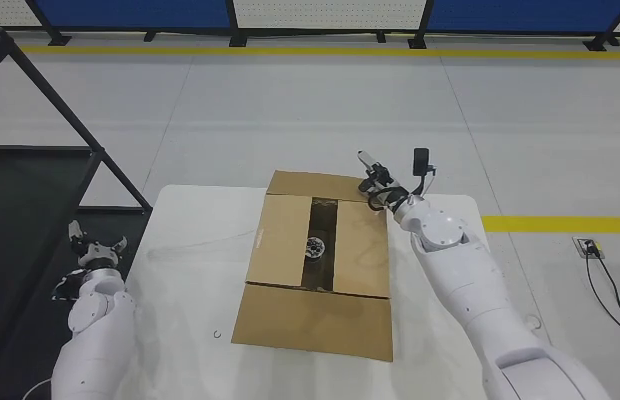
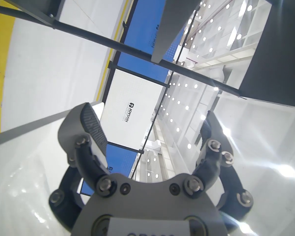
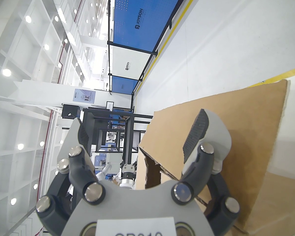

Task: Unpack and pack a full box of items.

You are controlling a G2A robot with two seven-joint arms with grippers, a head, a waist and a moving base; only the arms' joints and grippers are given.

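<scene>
The right gripper (image 3: 141, 121) is seen with its fingers spread wide and nothing held between them. Its ribbed dark pads (image 3: 195, 133) are set in pale grey shells, carried on black curved links fastened with round metal pins. One finger is placed over a brown flap of the cardboard box (image 3: 248, 114), at the box's far right corner; whether contact is made cannot be told. The left gripper (image 2: 148, 114) is likewise held wide open and empty, and the same kind of ribbing is shown on its near finger. It is placed by the left edge of the white table (image 1: 190, 290), well apart from the box. The box is set at the middle of the table. Its matte rectangular flaps are partly folded out, so that a dark slot is left between two of them. In that slot a small black-and-white item (image 1: 315, 246) is lying; its kind cannot be made out.
</scene>
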